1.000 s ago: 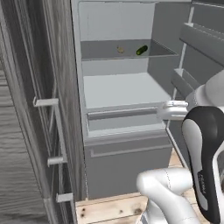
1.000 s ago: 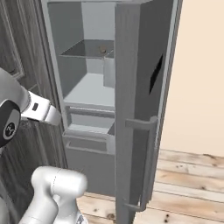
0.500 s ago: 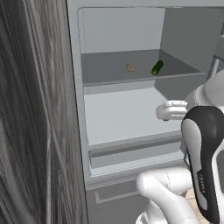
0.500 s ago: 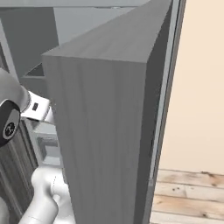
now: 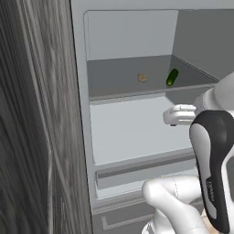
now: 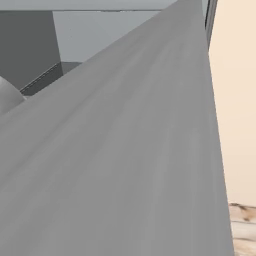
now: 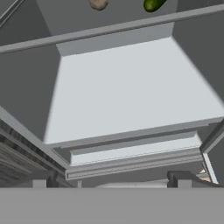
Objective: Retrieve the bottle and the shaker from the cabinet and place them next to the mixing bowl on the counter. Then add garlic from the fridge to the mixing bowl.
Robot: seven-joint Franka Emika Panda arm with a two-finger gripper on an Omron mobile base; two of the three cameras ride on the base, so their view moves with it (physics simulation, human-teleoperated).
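Note:
The fridge (image 5: pixel 130 36) stands open right in front of me. On its upper shelf lies the garlic (image 5: pixel 142 78), a small tan lump that also appears at the top edge of the hand view (image 7: pixel 99 4). My gripper (image 5: pixel 168 116) is open and empty, level with the middle compartment, below and to the right of the garlic. Its two fingertips (image 7: pixel 181 179) stand wide apart, pointing at the pale middle shelf (image 7: pixel 131 87). The bottle, shaker, cabinet, mixing bowl and counter are out of view.
A green cucumber-like thing (image 5: pixel 172 77) lies on the same shelf, right of the garlic. A drawer front (image 5: pixel 137 167) sits under the middle shelf. A dark woodgrain panel (image 5: pixel 32 137) borders the fridge on the left. The grey fridge door (image 6: pixel 125 150) stands close on the right.
The base has driven closer to the fridge, so the compartment looms larger and the door now blocks the right base view. The gripper stays open.

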